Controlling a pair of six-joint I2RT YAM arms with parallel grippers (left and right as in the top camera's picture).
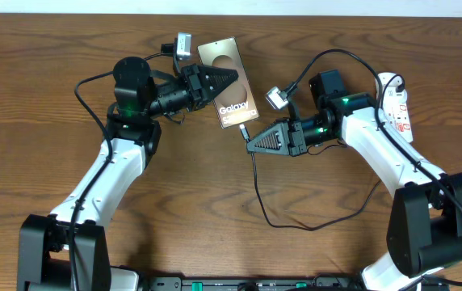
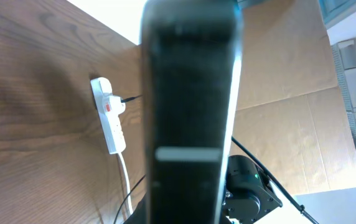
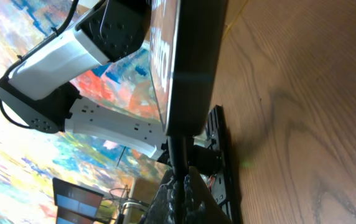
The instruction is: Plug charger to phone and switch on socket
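Note:
My left gripper is shut on the phone, gripping it from its left long side with the "Galaxy" lettering facing up. The phone fills the middle of the left wrist view, seen edge-on. My right gripper is shut on the charger's black plug tip. In the right wrist view the plug meets the phone's end edge; I cannot tell whether it is seated. The thin black cable trails towards the front. The socket lies at the far right, and also shows in the left wrist view.
The charger cable loops across the table in front of the right arm. The socket's white cord runs along the table beside it. The black block left of the socket is part of the right arm.

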